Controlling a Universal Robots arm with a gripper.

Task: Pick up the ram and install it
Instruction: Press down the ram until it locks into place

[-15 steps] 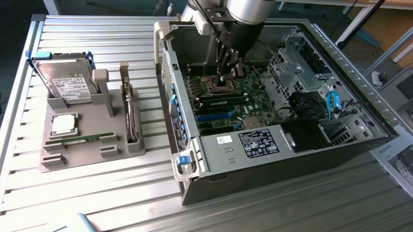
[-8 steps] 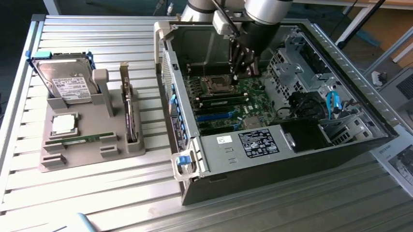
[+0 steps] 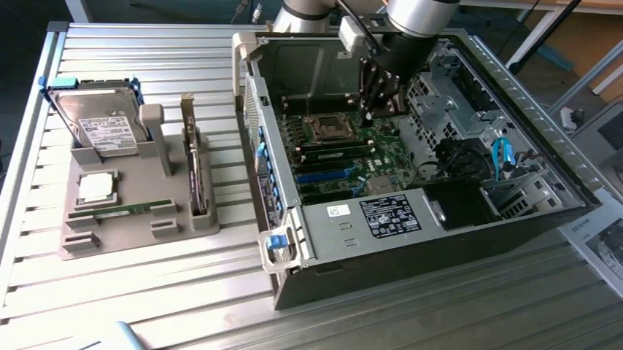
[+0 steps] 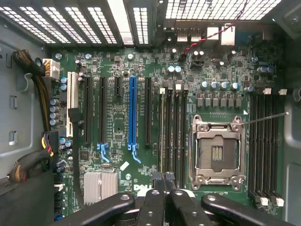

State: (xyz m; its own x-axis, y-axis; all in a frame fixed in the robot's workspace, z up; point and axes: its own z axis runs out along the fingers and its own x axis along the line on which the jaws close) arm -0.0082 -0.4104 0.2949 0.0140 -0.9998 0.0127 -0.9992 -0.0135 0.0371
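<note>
Pincer (image 4: pixel 164 188) pressed together over motherboard (image 4: pixel 155 94) | white "DELL" print (image 4: pixel 142 188) beside fingertips

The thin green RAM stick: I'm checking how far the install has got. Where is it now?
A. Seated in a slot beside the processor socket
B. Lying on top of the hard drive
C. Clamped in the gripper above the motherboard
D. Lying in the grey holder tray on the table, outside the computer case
D: the thin green RAM stick lies in the grey holder tray, while the gripper, shut and empty, is inside the open computer case.
</note>
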